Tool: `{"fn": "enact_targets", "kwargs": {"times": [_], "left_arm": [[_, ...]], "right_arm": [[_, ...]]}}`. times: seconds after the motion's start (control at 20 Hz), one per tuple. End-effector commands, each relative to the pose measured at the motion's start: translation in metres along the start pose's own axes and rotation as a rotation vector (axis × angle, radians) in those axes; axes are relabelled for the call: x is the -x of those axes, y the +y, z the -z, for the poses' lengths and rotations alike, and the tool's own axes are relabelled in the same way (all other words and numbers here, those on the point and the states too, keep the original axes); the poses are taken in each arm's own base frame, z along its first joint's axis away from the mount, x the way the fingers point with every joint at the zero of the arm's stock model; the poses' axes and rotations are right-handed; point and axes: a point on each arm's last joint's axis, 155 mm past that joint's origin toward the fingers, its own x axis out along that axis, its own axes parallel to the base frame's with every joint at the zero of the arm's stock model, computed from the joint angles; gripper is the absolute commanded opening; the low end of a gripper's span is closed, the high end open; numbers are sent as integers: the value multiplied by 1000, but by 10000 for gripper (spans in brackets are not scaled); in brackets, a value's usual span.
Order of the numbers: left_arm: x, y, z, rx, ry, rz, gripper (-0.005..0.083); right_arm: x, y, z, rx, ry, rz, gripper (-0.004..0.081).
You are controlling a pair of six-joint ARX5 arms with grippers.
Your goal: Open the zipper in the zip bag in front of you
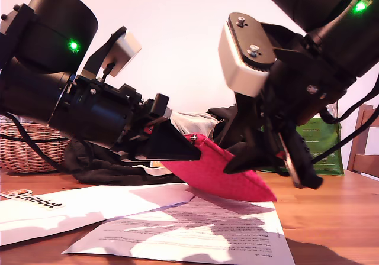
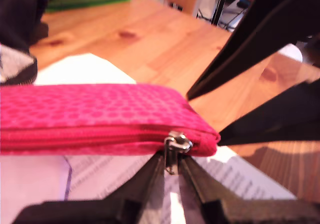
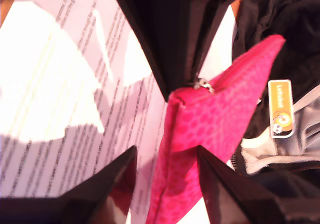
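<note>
One gripper holds a flat, bright pink-red dotted fabric pouch [image 1: 228, 173] in the air, tilted, above white printed paper sheets [image 1: 195, 232] on a wooden table [image 1: 331, 217], mid-scene in the exterior view. Its red zipper track [image 2: 85, 134] looks fully closed, the small silver metal pull tab [image 2: 175, 149] sitting at the end corner. My first gripper [image 2: 172, 171] has its fingers narrowed onto that tab. My second gripper [image 3: 165, 166] straddles the pouch's end beside it, fingers not yet clamping the fabric. To open cleanly, the tab should probably travel straight along the track while the other gripper holds firm; a sideways tug could slip the tab. Dark clothing [image 1: 100, 164] lies beyond.
</note>
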Motion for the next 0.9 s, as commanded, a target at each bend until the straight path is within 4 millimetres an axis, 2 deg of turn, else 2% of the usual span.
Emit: {"fn": "enact_targets", "kwargs": {"times": [0.0,0.25,0.45,0.75,0.85], "left_arm": [[1,-4,-11,-6,-26,15,-22],[1,-4,-11,18,-22,15,-22],[-1,-3,-15,31,-27,12,-22],[-1,-7,-16,42,-28,35,-22],[-1,-9,-16,46,-27,46,-22]], "right_arm": [[-2,2,-8,-19,-14,2,313],[0,-7,-26,-36,-30,68,274],[0,-5,-23,-52,-9,65,160],[0,-5,-22,-55,-5,68,66],[0,-5,-22,-55,-4,68,-4]]}}
